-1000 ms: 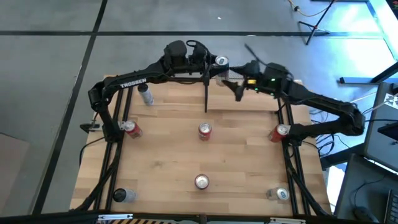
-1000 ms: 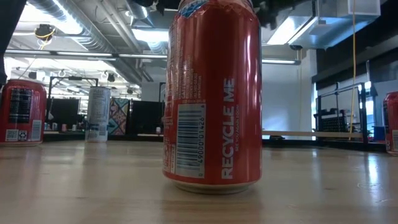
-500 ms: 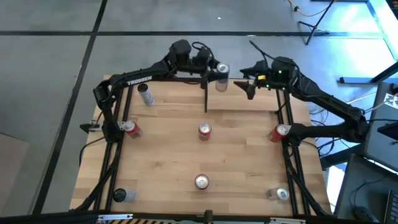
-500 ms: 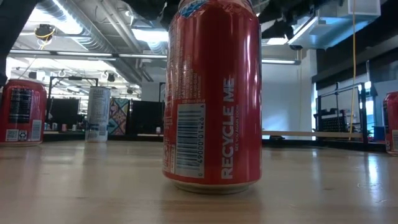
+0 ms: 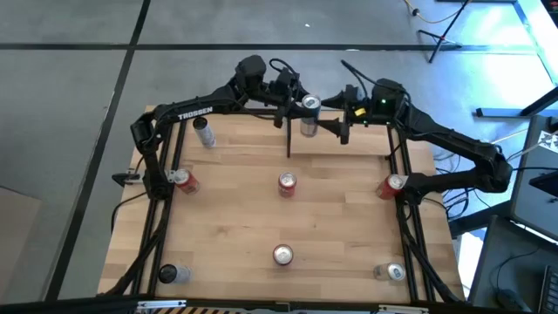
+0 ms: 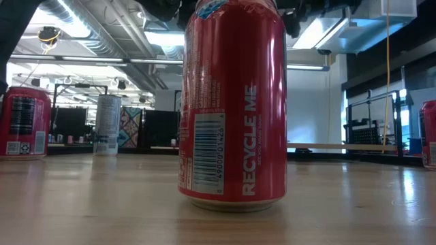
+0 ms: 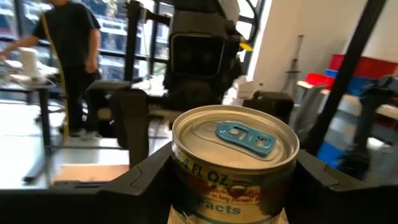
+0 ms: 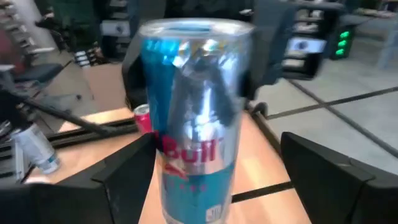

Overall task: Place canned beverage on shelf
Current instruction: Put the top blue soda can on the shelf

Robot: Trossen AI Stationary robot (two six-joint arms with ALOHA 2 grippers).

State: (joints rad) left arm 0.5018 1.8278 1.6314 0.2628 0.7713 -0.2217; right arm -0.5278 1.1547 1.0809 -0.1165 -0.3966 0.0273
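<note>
The canned beverage [image 5: 308, 114] is a silver and blue can with a blue tab [image 7: 244, 138]. It hangs above the table's far end, with my left gripper [image 5: 295, 103] shut on it. My right gripper [image 5: 343, 116] faces it from the table's right. That gripper is open, and its fingers [image 8: 127, 180] stand wide on either side of the can [image 8: 193, 118] without a touch that I can see. The shelf, a thin raised light-wood board [image 6: 340, 145], shows edge-on at the table's far side. My left gripper pinches the can's side wall just below the top rim [image 7: 180, 180] between its two fingers [image 7: 140, 177], one on each side. The fingers come in level from the table's far left. The can is upright, top up, lifted clear of the table.
Several red and silver cans stand about the table: [image 5: 203, 133], [image 5: 181, 180], [image 5: 287, 181], [image 5: 392, 185], [image 5: 282, 254]. A black upright post [image 5: 288, 135] rises just left of the held can. A person [image 7: 68, 56] stands in the room beyond.
My left gripper has swung at the wrist and carried the can a little toward the table's near edge, still upright. My right gripper drew back toward the right, then turned to face the can. Neither gripper's opening has changed.
</note>
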